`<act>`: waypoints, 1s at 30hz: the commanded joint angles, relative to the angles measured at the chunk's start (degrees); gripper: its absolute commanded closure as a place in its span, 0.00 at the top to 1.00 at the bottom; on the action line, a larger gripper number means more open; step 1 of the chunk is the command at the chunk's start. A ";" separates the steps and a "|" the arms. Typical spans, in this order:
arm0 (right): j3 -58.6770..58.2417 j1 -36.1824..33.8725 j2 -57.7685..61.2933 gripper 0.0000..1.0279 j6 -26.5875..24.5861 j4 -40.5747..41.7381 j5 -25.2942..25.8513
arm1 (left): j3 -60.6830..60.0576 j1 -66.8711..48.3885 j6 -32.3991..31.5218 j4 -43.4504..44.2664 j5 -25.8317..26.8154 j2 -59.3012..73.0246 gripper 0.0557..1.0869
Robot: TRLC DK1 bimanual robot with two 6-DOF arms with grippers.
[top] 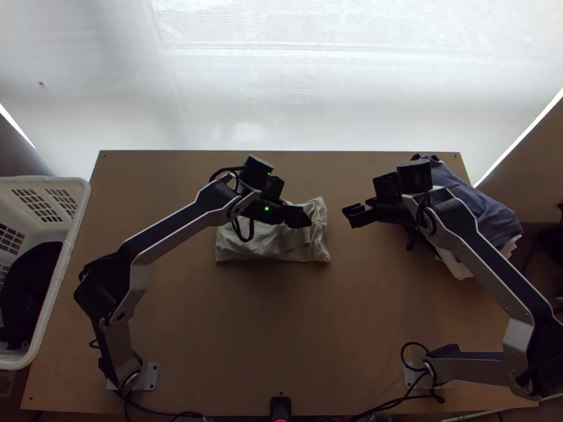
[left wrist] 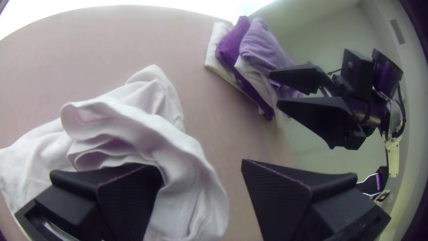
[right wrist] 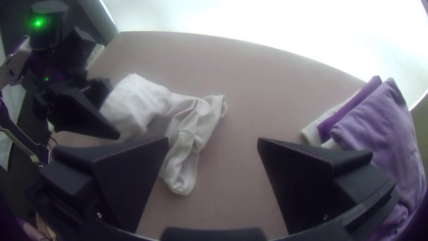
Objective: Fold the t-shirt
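T-shirt [top: 271, 245], pale and rumpled, lies on the wooden table [top: 281, 320] beneath the left gripper [top: 298, 213], whose fingers stand parted, gripping nothing. Beside the shirt, toward the folded clothes [top: 473, 200], hangs the right gripper [top: 352, 214], likewise spread and empty.

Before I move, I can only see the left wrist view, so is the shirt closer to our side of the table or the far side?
Observer: The far side. The top view shows the bunched shirt nearer the far edge, with bare tabletop on our side of it.
Operator: Okay! Is there a basket anywhere?
Observer: Yes, a white basket is at the table's left edge.
Operator: Ooh, is anything in it?
Observer: Something dark lies inside. It looks like cloth, but I can't tell what kind.
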 commanded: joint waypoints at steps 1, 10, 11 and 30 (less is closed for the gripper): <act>-1.56 0.29 -1.12 0.90 0.72 0.74 0.03 | 2.36 -1.65 -2.30 2.25 0.15 -0.43 0.96; 4.94 4.51 0.91 0.89 4.85 -2.69 -4.28 | 3.50 6.78 -6.26 2.16 1.73 -4.65 0.96; 8.55 6.00 3.28 0.89 6.70 -5.41 -7.62 | 2.80 8.81 -6.34 1.89 2.00 -5.88 0.96; 17.69 11.89 8.64 0.89 8.19 -8.23 -9.64 | -5.81 7.40 -8.98 2.69 2.52 -11.95 0.22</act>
